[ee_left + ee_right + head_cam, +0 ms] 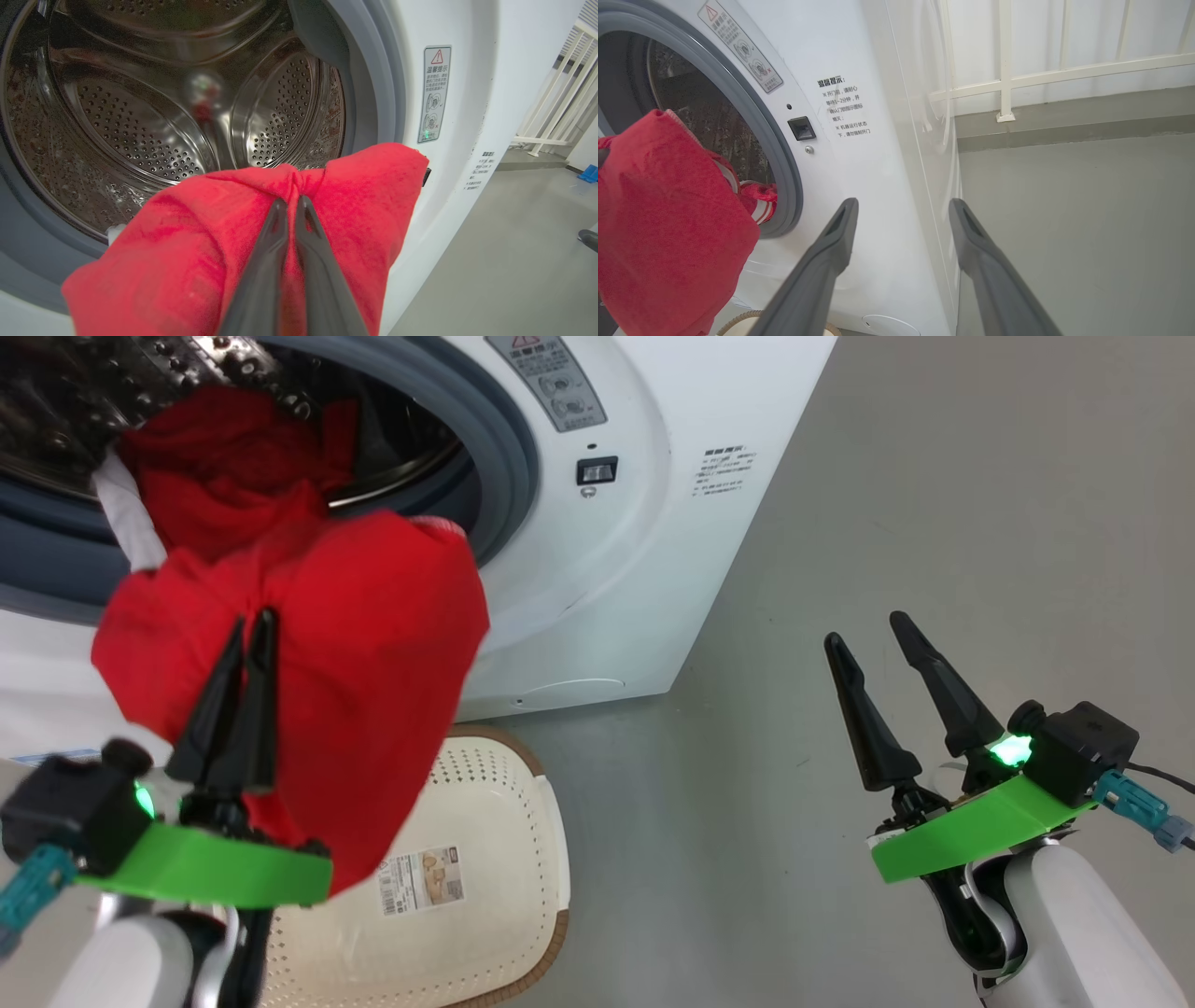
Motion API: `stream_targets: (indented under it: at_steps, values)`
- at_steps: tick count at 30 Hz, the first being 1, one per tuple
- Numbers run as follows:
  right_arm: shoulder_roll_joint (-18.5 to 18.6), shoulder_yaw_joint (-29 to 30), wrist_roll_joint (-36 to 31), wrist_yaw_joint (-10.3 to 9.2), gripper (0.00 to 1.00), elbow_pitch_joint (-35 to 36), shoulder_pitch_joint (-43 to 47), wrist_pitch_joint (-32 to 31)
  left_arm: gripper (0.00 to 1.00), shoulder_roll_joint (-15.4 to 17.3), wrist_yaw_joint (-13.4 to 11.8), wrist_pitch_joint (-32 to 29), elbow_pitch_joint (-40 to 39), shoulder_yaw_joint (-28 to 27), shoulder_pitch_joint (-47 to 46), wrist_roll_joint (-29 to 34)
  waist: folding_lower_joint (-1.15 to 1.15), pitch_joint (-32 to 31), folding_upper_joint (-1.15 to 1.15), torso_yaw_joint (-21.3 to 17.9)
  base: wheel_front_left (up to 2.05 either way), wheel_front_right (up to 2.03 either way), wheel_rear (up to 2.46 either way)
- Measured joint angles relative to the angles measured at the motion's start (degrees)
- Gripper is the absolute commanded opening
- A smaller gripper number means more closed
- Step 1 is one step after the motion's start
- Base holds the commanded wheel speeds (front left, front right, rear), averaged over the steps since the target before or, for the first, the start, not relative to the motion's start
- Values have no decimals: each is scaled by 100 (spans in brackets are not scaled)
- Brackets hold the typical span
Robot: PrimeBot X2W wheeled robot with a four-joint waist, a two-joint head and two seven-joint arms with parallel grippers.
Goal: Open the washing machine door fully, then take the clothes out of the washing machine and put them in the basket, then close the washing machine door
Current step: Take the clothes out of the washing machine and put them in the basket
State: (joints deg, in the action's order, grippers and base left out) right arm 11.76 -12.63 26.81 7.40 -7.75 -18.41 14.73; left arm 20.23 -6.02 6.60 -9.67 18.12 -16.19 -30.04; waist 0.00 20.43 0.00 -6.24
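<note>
Left gripper (pixel 254 621) noted at lower left of head view: fingers pointed up, pressed together, clamped on clothes (pixel 373 635). Right gripper (pixel 866 628) noted at lower right: fingers spread wide, tilted up-left, empty. Pale right forearm (pixel 1074 924) seen beneath wrist.

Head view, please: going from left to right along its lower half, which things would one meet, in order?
left gripper → basket → right gripper
</note>
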Motion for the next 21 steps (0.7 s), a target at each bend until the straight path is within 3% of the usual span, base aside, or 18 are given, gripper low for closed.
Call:
stream_targets:
  at_steps: [5, 10, 21]
  values:
    - [4, -15, 1, 0, 100, -3, 0, 0, 0, -2, -87, -65, -155, -2, 230, -99, 0, 11, 0, 12, 0, 0, 0]
    - [4, -70, 8, 0, 100, -4, -2, 0, 0, -52, -74, -97, 304, 188, 437, -152, 0, 55, 0, -17, 0, 0, 0]
    - [-3, -68, 18, 0, 100, -4, -21, 0, 0, -414, 537, 244, 2683, 494, 175, -350, 0, 190, 0, -92, 0, 0, 0]
